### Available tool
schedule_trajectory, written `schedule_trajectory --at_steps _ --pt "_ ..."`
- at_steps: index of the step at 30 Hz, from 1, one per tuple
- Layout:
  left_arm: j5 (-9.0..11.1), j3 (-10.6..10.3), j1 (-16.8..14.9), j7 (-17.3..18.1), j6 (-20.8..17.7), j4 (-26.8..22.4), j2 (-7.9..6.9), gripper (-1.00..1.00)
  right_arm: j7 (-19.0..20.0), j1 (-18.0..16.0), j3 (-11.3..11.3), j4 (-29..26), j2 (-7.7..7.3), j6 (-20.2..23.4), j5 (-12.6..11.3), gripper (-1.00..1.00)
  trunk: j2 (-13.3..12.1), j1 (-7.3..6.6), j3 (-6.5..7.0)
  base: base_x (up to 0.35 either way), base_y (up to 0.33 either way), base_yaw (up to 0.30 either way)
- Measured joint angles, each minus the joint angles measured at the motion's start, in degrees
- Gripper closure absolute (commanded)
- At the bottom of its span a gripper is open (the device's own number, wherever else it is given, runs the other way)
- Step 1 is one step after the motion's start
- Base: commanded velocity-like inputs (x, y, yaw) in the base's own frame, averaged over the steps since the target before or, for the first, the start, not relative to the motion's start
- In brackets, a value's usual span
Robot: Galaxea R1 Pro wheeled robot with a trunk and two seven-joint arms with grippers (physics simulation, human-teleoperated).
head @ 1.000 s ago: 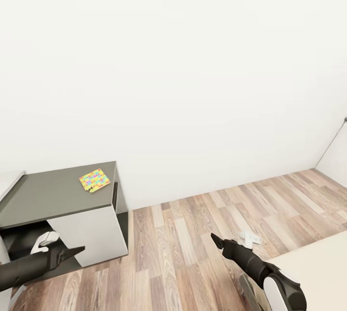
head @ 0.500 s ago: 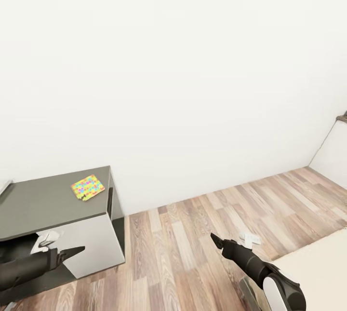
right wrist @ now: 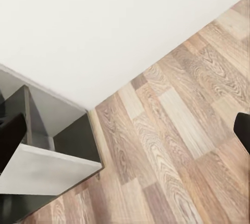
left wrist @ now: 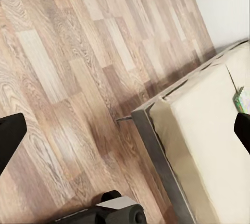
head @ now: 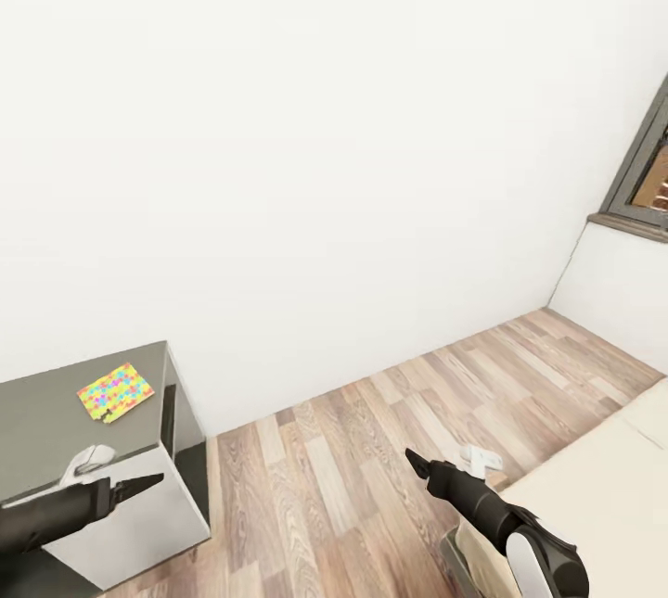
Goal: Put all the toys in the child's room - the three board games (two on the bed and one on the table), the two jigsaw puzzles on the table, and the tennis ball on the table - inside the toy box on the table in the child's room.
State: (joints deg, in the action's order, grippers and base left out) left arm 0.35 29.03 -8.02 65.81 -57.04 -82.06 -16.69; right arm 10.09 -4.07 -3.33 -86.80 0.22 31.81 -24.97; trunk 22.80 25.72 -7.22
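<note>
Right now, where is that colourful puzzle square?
In the head view, the colourful puzzle lies flat at lower left on the dark-grey side desk, just beyond the left gripper.

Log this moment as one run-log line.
phase: in transit | left gripper: open, empty | right gripper: open, empty | puzzle: on dark side desk | bed: right | floor: wood

Both arms are matte black and taper to slim, pointed tips. The left claw (head: 139, 485) ends a plain dark forearm. The right claw (head: 414, 463) sits on a thicker black forearm that joins a rounded white-and-grey segment near the elbow.
</note>
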Motion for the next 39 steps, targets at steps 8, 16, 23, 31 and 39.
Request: schedule_trajectory --at_steps 8,16,23,31,39 --pt "0.0 0.0 0.0 0.0 0.0 0.0 0.00 -1.00 -0.1 0.0 0.0 0.0 0.03 0.0 0.0 -1.00 0.0 0.01 0.17 0.195 0.000 -0.189" --pt "0.0 0.0 0.0 0.0 0.3 0.0 0.00 -1.00 0.0 0.0 0.0 0.0 0.09 -0.1 0.0 -1.00 0.0 0.01 0.20 0.103 0.000 -0.036" --pt "0.0 0.0 0.0 0.0 0.4 0.0 0.00 -1.00 -0.1 0.0 0.0 0.0 0.09 -0.1 0.0 -1.00 0.0 0.01 0.21 0.102 0.008 -0.036" --pt "0.0 0.0 0.0 0.0 0.5 0.0 0.00 -1.00 -0.1 0.0 0.0 0.0 0.04 -0.1 0.0 -1.00 0.0 0.01 0.21 0.179 0.072 -0.204" --pt "0.0 0.0 0.0 0.0 0.6 0.0 0.00 -1.00 -0.1 0.0 0.0 0.0 0.02 0.0 0.0 -1.00 0.0 0.02 0.27 0.077 0.027 -0.262"
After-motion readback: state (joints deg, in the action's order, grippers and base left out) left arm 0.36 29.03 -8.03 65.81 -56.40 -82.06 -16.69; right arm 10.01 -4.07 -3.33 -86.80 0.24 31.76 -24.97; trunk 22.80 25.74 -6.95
